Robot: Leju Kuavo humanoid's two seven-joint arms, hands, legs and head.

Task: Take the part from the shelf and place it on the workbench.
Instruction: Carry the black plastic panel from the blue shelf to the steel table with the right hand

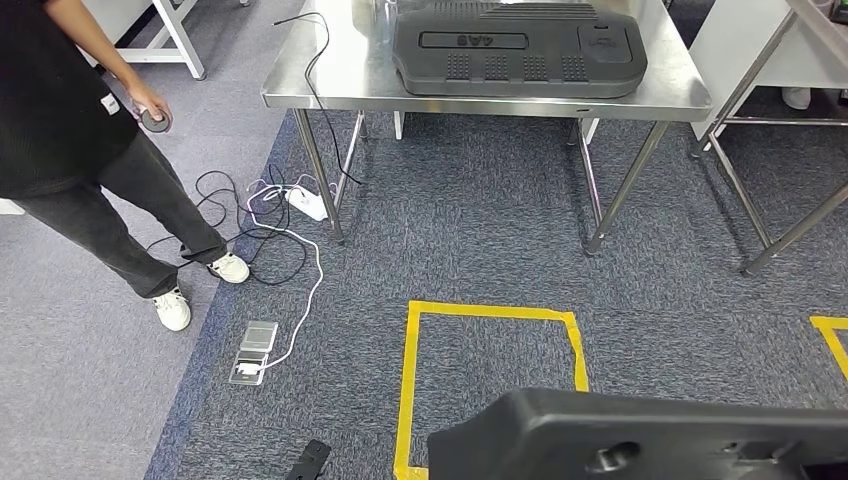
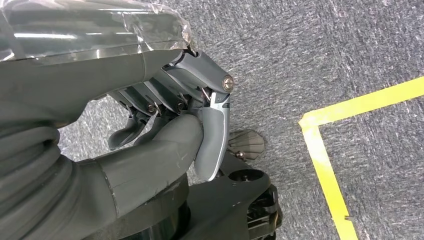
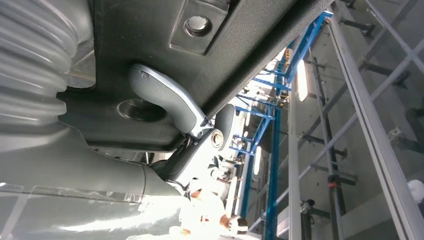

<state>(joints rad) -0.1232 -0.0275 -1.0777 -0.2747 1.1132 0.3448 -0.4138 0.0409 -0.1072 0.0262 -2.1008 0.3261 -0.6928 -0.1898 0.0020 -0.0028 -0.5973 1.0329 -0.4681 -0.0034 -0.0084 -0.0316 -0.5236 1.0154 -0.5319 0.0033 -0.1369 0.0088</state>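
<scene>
Carpeted floor [image 1: 480, 210] is lying between me and the bench [image 1: 340, 70]. I am carrying the part [image 1: 650, 435] low in front; my right hand [image 3: 170, 102] is hooking its underside, my left hand [image 2: 190, 135] is curled, contents unclear. Ahead, another part [image 1: 515, 50] is occupying the bench, risking collision.

I see a black part [image 1: 640, 440] at lower right, yellow tape [image 1: 490, 312] on blue-grey carpet [image 1: 480, 210], a steel table [image 1: 330, 70].

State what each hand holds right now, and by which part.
The right hand grips the black part from its underside, a finger hooked by a round recess. The left hand hangs over the carpet with fingers curled in, holding nothing.
</scene>
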